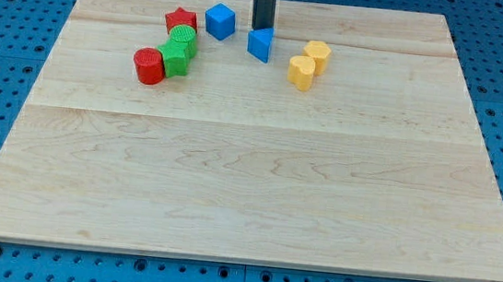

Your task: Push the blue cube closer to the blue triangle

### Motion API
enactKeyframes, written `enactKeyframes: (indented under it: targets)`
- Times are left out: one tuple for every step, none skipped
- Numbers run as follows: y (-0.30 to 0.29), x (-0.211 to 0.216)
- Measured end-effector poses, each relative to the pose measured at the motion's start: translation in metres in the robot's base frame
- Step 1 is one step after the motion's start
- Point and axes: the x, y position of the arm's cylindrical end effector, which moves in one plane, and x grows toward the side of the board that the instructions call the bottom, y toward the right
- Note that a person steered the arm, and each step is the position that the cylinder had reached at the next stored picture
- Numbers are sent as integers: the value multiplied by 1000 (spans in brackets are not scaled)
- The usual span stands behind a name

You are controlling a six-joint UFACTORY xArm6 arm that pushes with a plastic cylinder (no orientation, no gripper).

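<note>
Observed: my tip (261, 28) is the lower end of a straight dark rod entering from the far edge of the view. It carries no jaws and holds nothing. It stands at the far side of the blue triangle (260, 44), just beside or touching its upper edge; actual contact cannot be confirmed.

The blue cube (220, 20) sits to the left of the tip, near but apart from it, and near the blue triangle's far-left side, with a clear gap between them.

Left cluster: a red star (182, 20) lies just left of the blue cube. Two green blocks (179, 49) lie close together below it, with a red cylinder (149, 65) at their left.

Right of the triangle: two yellow blocks (309, 64), side by side.

All rest on the wooden board (248, 178).
</note>
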Motion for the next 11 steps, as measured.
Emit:
enactKeyframes:
  targets:
    - [-1,-35]
    - [-19,-48]
    - [-64,-48]
    - [-114,-48]
    - [-122,-40]
    - [-91,-18]
    - [-73,6]
    - [-59,25]
    - [-37,44]
    - [-12,55]
    - [1,58]
